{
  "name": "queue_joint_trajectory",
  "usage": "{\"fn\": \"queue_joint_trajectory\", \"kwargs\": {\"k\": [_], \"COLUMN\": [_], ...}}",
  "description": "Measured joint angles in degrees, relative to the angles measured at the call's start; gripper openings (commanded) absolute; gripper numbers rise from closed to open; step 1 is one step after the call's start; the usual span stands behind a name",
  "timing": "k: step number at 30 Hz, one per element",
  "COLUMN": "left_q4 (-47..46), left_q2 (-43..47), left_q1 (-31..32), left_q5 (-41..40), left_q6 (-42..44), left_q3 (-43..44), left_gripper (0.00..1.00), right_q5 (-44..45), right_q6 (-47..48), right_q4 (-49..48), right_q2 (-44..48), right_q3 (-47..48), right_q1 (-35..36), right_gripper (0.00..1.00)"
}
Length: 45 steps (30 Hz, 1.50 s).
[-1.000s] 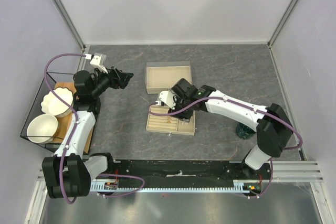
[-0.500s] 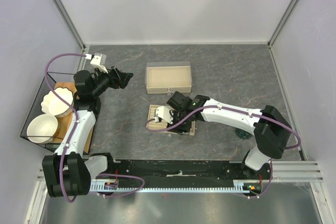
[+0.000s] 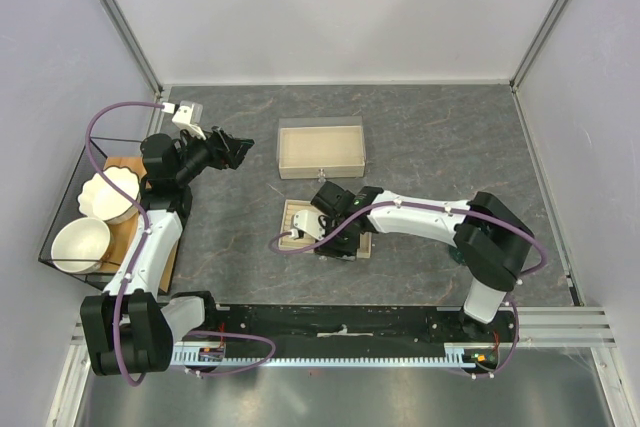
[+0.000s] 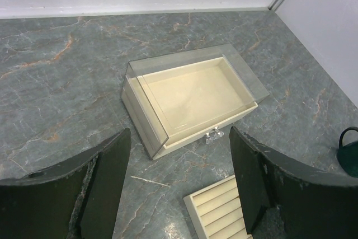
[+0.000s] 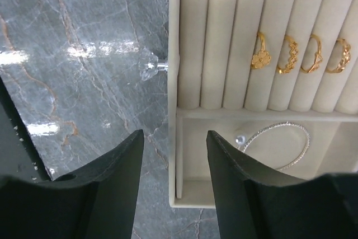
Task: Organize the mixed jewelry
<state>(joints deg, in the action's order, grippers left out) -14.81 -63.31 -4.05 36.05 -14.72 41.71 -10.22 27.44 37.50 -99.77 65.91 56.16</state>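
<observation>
Only the right wrist view reveals gold rings (image 5: pixel 288 54) and silver bracelet (image 5: pixel 278 125) in the tray (image 5: pixel 218 37); left gripper (image 4: pixel 179 132) and right gripper (image 5: pixel 174 138) released, empty.

A robotics lab cell — plain white panels (image 3: pixel 330 7) in aluminium framing (image 3: pixel 117 17), grey marble-look tabletop (image 3: pixel 440 127).

Text, labels, brands: none can be read in any view.
Numbers, signs: none can be read.
</observation>
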Motion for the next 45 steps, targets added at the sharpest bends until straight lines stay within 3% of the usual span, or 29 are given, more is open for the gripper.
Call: {"fn": "queue_joint_trajectory", "kwargs": {"k": [6, 13, 20, 23, 33, 38, 45], "left_q4": [0.00, 0.00, 0.09, 1.18, 13.29, 19.10, 28.96], "left_q2": [-0.09, -0.15, -0.50, -2.29, -23.50, -31.95, -47.34], "left_q1": [0.00, 0.00, -0.11, -0.11, -0.04, 0.39, 3.63], "left_q5": [0.00, 0.00, 0.04, 0.66, 8.09, 9.55, 12.92], "left_q6": [0.00, 0.00, 0.00, 0.11, 5.49, 8.28, 13.29], "left_q3": [0.00, 0.00, 0.13, 2.25, 31.85, 42.23, 62.53], "left_gripper": [0.79, 0.79, 0.79, 0.79, 0.79, 0.79, 0.80], "right_q5": [0.63, 1.68, 2.58, 3.61, 6.67, 7.69, 9.40], "right_q6": [0.02, 0.20, -0.24, -0.20, 1.53, 2.38, 3.85], "right_q4": [-1.88, -3.85, -4.66, -5.03, 2.54, 4.79, 6.75], "right_q2": [-1.64, -3.37, -2.71, -2.27, -1.49, 0.50, 1.57], "right_q3": [-0.04, -0.63, -1.68, -1.97, 5.42, 9.81, 11.82], "right_q1": [-0.02, -0.02, 0.76, 0.96, 1.01, 1.07, 1.51], "right_gripper": [0.51, 0.36, 0.00, 0.00, 0.00, 0.00, 0.00]}}
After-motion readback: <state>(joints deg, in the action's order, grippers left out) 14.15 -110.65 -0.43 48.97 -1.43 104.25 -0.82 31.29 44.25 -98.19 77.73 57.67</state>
